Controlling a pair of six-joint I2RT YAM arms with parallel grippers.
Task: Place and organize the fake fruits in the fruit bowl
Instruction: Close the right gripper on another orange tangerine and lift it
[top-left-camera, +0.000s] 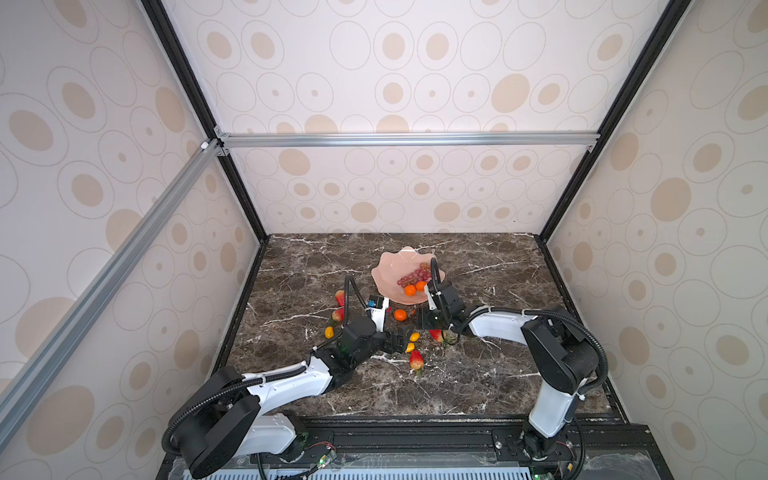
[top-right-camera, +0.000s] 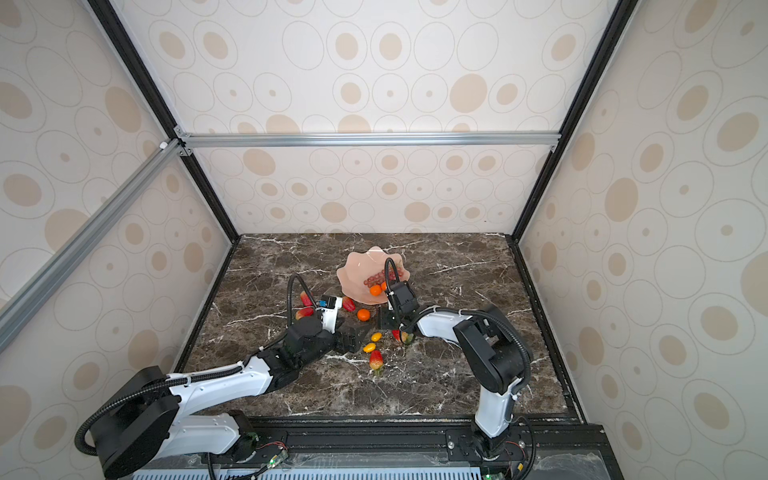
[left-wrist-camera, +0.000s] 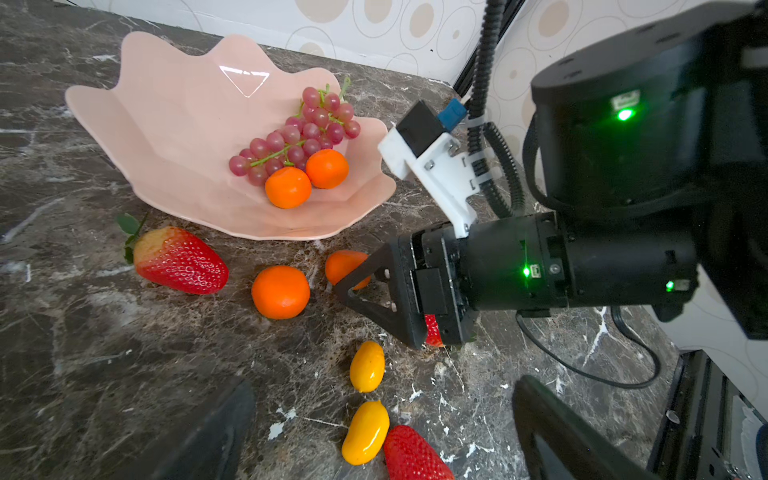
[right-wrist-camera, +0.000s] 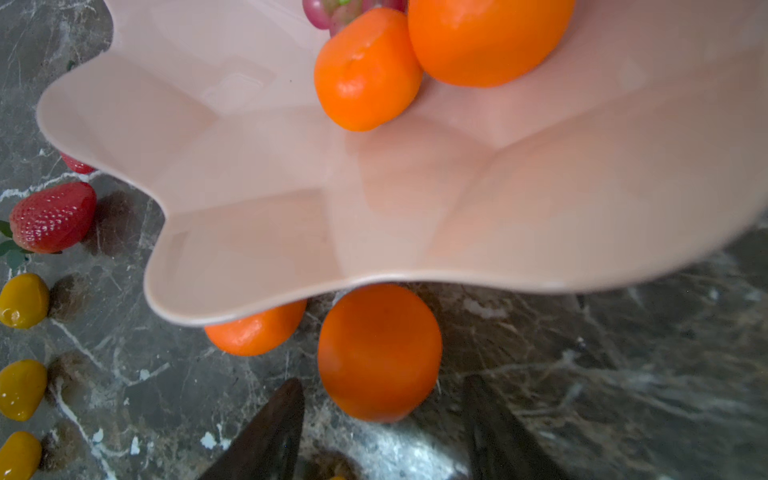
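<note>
Dark brown, white-veined marble tabletop (top-left-camera: 478, 374), enclosed by walls papered with beige ovals (top-left-camera: 415, 62), braced by aluminium rails (top-left-camera: 407, 139), framed by black corner posts (top-left-camera: 201, 104).

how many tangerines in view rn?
4. Two tangerines sit in the fruit bowl beside the grape bunch. Two more lie on the table by its rim, one just ahead of the right tool. Arms could hide others.

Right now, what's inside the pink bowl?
A grape bunch, with a tangerine and a second tangerine side by side next to it. The rest of the pink bowl shows bare. Anything beneath the bunch is covered, so I can't tell.
</note>
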